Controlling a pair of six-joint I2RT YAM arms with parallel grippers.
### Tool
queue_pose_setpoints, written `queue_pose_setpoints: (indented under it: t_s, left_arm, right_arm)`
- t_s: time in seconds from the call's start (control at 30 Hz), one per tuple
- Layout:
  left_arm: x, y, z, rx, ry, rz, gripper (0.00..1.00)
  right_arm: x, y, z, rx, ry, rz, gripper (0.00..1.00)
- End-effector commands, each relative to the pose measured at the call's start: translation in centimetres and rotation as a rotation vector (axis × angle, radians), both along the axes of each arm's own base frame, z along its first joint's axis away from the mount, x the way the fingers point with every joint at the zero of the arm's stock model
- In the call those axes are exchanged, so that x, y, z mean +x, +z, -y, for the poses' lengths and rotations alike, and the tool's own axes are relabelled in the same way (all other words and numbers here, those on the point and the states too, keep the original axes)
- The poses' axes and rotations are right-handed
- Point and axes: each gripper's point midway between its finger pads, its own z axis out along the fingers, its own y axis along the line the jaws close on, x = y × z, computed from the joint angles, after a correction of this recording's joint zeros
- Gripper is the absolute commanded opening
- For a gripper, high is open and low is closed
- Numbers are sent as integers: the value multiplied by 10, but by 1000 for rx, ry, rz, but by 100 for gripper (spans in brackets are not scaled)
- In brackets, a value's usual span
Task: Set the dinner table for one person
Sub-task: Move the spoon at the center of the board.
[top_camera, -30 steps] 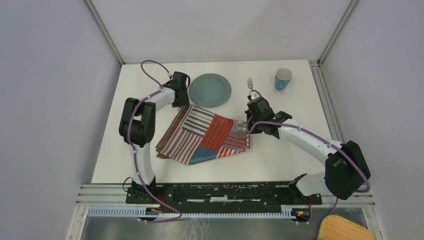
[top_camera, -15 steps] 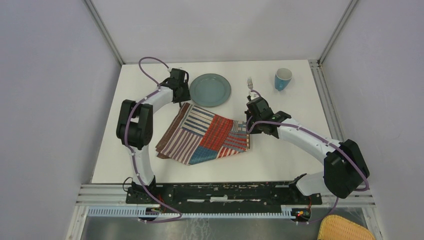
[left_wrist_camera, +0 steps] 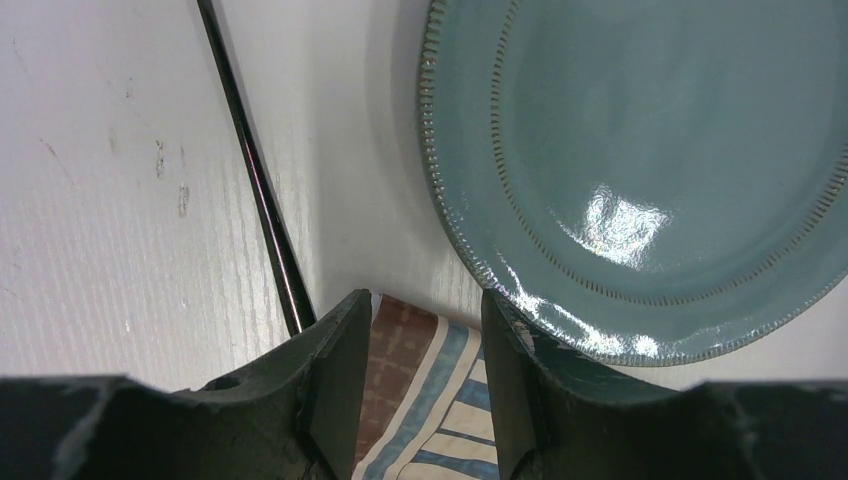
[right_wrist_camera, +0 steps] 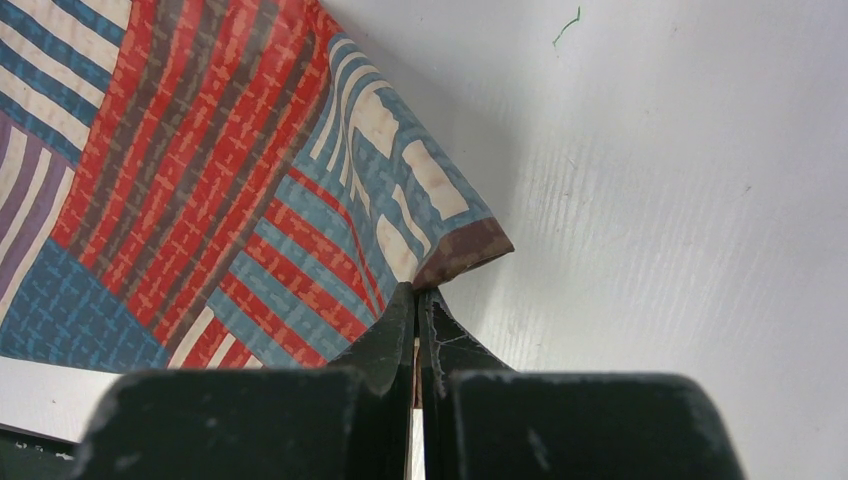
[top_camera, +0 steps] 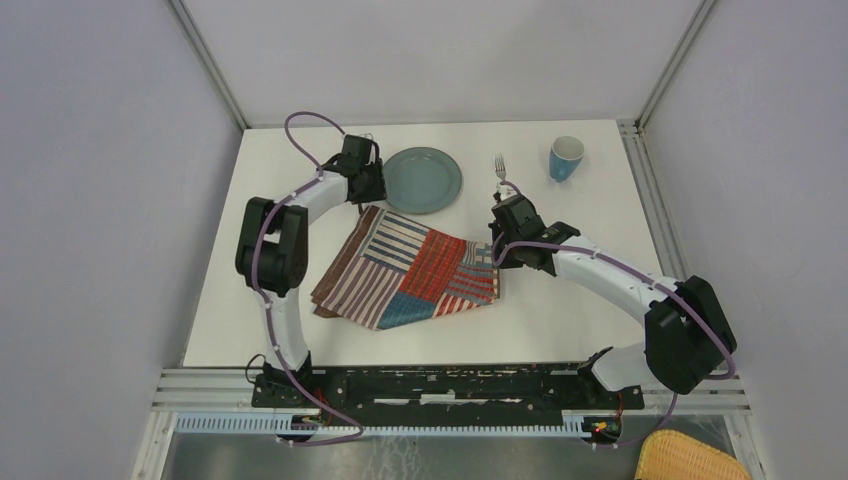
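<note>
Since the striped placemat [top_camera: 408, 268] lies askew on the near-middle of the dinner table [top_camera: 560, 325], both arms are engaged at its far corners. The evident purpose is to square it before anything is laid on it.

Right gripper [right_wrist_camera: 416, 325]: jaws pressed together on the brown-edged right corner of the cloth, which appears slightly raised off the surface. The pinch is at the very tip, so the hold is judged slim.

Left gripper [left_wrist_camera: 420, 375]: jaws apart and straddling the cloth's far-left corner, with nothing clamped. One finger [left_wrist_camera: 510, 380] sits close by the rim of the teal plate [left_wrist_camera: 640, 150]; contact cannot be determined. Risk noted: closing or dragging here could nudge the plate.

Beyond the cloth, toward the far edge, the plate, a fork [top_camera: 499, 168] and a blue cup [top_camera: 566, 158] sit on bare tabletop. They are apart from one another, and none is yet on the mat.

The setting is judged to be at an early stage: mat positioning first, dishes after.
</note>
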Motion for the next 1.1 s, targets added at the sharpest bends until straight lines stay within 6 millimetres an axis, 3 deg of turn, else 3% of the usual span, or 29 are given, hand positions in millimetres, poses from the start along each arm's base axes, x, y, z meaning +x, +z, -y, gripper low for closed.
queue_pose_setpoints:
  t_s: [0.0,0.5,0.77,1.07]
  left_arm:
    - [9,3,2,31,-42,22,52]
    - [-7,-14,-31,148,66,-64,53]
    - [-14,-28,-29,135,61,-107,54]
    - [-17,-37,-13,65,21,-137,53]
  right_arm:
    - [11,12,-10,41,11,41,0]
    - [12,12,-12,43,12,41,0]
    - [10,12,-10,37,11,44,0]
    - [9,12,-8,31,10,43,0]
